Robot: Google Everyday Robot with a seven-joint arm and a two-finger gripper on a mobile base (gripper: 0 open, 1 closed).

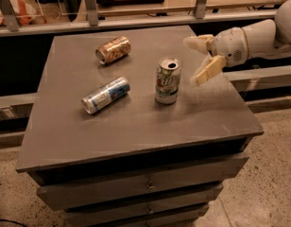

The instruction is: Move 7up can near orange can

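Note:
The 7up can (167,81) stands upright near the middle of the grey table top (136,122), white and silver with green lettering. The orange can (113,49) lies on its side at the back left of the table. My gripper (197,59) reaches in from the right on a white arm, just right of the 7up can and apart from it. Its two pale fingers are spread wide and hold nothing.
A slim blue and silver can (105,95) lies on its side left of the 7up can. The table is a drawer cabinet with drawer fronts (136,183) below. A railing (136,20) runs behind the back edge.

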